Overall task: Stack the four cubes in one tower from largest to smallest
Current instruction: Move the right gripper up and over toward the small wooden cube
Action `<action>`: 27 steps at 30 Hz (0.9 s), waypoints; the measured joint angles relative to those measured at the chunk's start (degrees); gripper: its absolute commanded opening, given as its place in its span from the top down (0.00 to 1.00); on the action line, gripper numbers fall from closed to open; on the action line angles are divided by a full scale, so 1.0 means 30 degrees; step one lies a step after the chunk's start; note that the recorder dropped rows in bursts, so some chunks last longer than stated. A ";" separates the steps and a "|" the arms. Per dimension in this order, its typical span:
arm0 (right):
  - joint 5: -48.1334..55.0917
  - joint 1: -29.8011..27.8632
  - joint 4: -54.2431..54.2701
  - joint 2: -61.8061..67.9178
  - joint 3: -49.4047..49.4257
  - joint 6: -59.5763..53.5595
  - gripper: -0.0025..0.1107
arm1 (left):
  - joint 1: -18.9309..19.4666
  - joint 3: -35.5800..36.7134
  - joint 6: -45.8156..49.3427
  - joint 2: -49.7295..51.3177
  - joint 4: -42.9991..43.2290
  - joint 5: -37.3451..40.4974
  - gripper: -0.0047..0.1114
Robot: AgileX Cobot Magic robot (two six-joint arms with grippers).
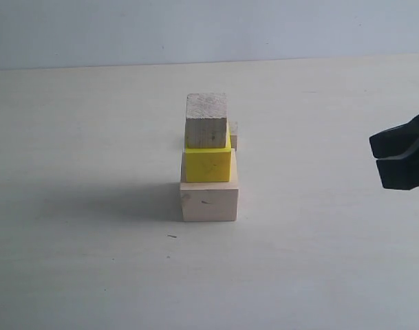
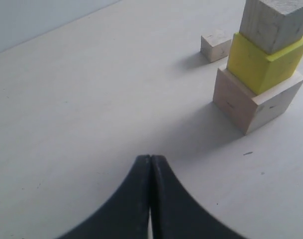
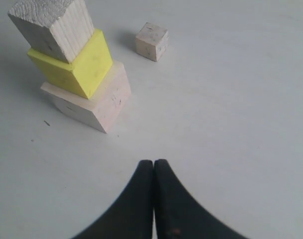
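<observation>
The tower (image 1: 208, 155) stands in the middle of the table (image 1: 78, 261): big cube (image 1: 209, 201) below, yellow cube (image 1: 208, 166) on it, third cube (image 1: 206, 120) on top. The small cube (image 3: 152, 41) lies on the table close behind the tower, not touching it, and is not yet stacked. The left gripper (image 2: 150, 158) and the right gripper (image 3: 153, 162) both have the fingers pressed together and hold nothing; both are well apart from the tower.

We judge the main danger is the place of the small cube. It is so near the tower that an arm reaching for it can brush the upper cubes and push them off. The layers seem a little twisted one to another and not well centred, so a small touch may be enough. Also a cube put down off centre, or pressed too hard, can tip the top.

Room is good: the table is bare on both sides and in front of the tower, and the far edge at the wall (image 1: 195, 27) is well behind the small cube
</observation>
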 measured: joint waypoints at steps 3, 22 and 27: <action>-0.0073 0.0000 0.0000 0.0000 0.0000 0.0000 0.98 | 0.0000 0.0032 -0.0036 0.0127 -0.0178 -0.0040 0.96; -0.2125 0.0000 -0.1626 0.0080 0.0000 0.1073 0.98 | 0.0000 0.0073 -0.0065 0.0876 -0.1847 -0.0121 0.96; -0.3623 0.0000 -0.2404 0.1887 -0.0862 0.2729 0.98 | 0.0000 0.0073 -0.0065 0.0876 -0.1981 -0.0121 0.96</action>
